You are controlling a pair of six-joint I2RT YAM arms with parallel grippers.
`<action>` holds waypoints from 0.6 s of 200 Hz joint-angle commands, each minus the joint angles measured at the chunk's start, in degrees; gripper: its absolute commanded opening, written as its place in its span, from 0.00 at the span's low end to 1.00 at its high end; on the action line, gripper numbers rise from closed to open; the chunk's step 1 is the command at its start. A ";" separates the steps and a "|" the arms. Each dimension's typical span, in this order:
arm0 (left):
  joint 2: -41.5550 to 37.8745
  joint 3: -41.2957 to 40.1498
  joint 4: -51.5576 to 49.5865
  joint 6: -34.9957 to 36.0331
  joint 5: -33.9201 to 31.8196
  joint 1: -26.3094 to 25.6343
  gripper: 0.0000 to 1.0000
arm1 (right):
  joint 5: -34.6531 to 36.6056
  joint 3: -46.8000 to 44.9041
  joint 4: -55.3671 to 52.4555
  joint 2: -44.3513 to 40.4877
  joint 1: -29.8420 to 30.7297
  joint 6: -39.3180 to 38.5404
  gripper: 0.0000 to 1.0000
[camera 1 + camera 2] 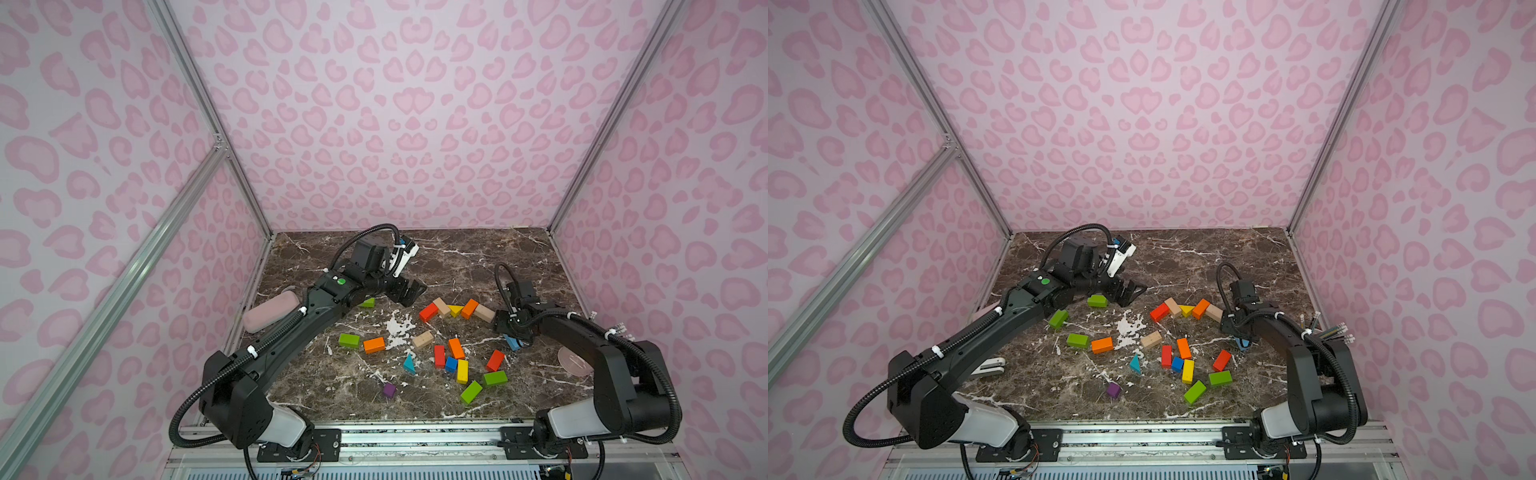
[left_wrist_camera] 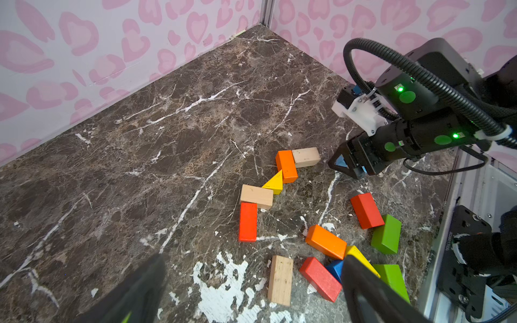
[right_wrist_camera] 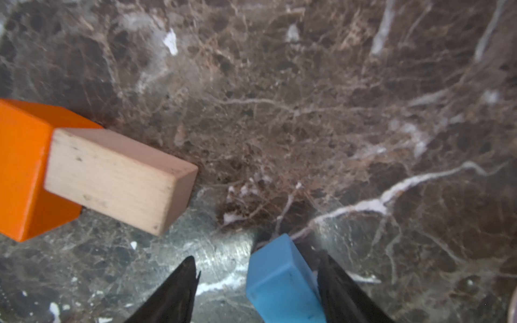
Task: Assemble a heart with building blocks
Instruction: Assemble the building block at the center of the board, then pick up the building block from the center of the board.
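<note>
Closest to us is the mounting rail (image 1: 419, 438). Just past it, a green brick (image 1: 471, 392) and a purple cube (image 1: 389, 390) sit at the near edge of the loose building blocks (image 1: 456, 357) scattered over the marble table (image 1: 332, 257).

Progress check: we reckon only the heart's top is laid. It's a zigzag of red brick (image 1: 429, 311), plain brick (image 1: 441, 306), yellow wedge (image 1: 456, 310), orange brick (image 1: 469, 308) and end plain brick (image 1: 484, 313), touching end to end. Both sides and the bottom point aren't done yet, so early days.

Right gripper (image 3: 257, 256) is low beside the end plain brick, jaws part open around a blue brick (image 3: 282, 282). One finger is against it and the other is clear, so it's not pinched. Left gripper (image 1: 409, 293) hovers wide open and empty at the back.
</note>
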 commanded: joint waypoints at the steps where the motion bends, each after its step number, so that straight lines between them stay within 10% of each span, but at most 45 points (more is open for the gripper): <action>1: -0.39 0.34 1.69 0.12 0.46 0.07 1.00 | 1.58 -0.98 -0.55 -1.19 0.05 1.08 0.65; 120: -0.61 0.20 1.49 0.13 -0.16 -0.54 0.99 | 5.67 -3.22 -1.94 -2.85 6.98 3.57 0.40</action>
